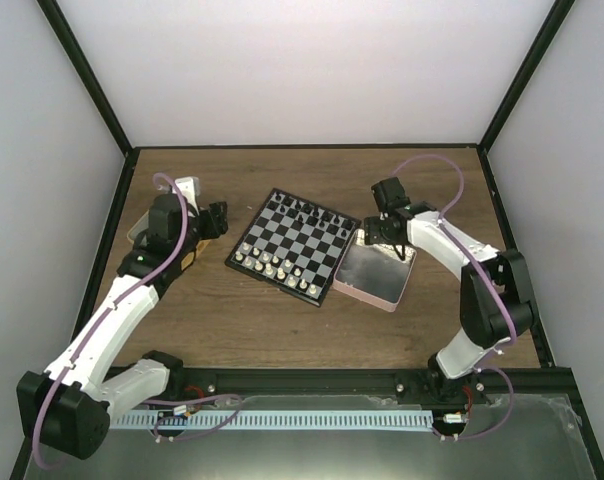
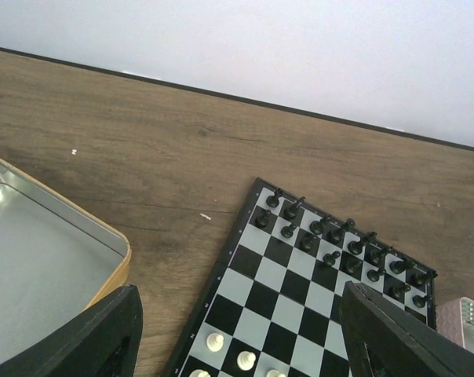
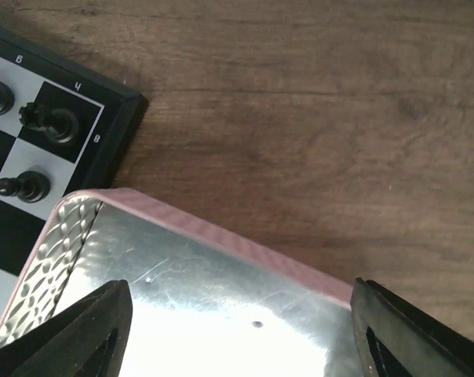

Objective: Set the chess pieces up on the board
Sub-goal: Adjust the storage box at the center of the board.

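Beside the board (image 1: 292, 248), left gripper (image 2: 239, 302) and right gripper (image 3: 241, 298) gape wide — both empty.

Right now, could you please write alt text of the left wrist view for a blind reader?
A small chessboard lies on a wooden table, black pieces lined along its far edge and a few white pieces at its near edge. The open left pincer frames the bottom; a yellow-sided tin sits at left.

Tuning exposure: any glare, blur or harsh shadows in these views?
Right wrist: blown-out glare on the pink tray's metal floor. Left wrist: chessboard sharp, soft sheen in the tin. Top external: even light, faint shadows, chess pieces too small to tell types.
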You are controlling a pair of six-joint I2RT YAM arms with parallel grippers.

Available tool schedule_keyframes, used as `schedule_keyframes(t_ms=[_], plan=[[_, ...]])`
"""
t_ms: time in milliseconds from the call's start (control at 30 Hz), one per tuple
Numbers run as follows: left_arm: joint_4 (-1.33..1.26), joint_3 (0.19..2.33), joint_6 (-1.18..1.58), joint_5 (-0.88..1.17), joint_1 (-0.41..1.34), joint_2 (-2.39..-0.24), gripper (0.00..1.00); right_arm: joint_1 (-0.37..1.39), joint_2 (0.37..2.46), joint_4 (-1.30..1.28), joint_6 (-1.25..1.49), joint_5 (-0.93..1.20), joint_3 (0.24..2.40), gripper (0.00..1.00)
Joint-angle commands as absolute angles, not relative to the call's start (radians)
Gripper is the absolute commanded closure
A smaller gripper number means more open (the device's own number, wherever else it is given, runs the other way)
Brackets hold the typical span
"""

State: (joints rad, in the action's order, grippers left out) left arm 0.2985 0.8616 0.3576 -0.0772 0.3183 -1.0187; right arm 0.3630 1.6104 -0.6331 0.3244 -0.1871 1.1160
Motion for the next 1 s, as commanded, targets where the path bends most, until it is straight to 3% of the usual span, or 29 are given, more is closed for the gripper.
schedule_keyframes(t_ms=[0, 300, 500, 833, 967], plan=[[0.267, 0.853, 0.346, -0.061, 0.313, -1.025, 0.29, 0.341, 1.653, -0.565, 0.185, -0.175, 1.153, 0.22], [0.267, 0.851, 0.352, -0.04, 0.313, -1.032, 0.29, 0.318, 1.773, -0.613, 0.059, -0.126, 1.224, 0.37], [0.265, 0.848, 0.354, -0.038, 0.312, -1.025, 0.3, 0.288, 1.8, -0.634, 0.113, -0.213, 1.216, 0.62], [0.267, 0.846, 0.356, -0.037, 0.312, -1.017, 0.29, 0.186, 1.714, -0.637, 0.287, -0.227, 1.111, 0.78], [0.267, 0.845, 0.356, -0.034, 0.311, -1.017, 0.29, 0.125, 1.665, -0.625, 0.373, -0.195, 1.054, 0.79]])
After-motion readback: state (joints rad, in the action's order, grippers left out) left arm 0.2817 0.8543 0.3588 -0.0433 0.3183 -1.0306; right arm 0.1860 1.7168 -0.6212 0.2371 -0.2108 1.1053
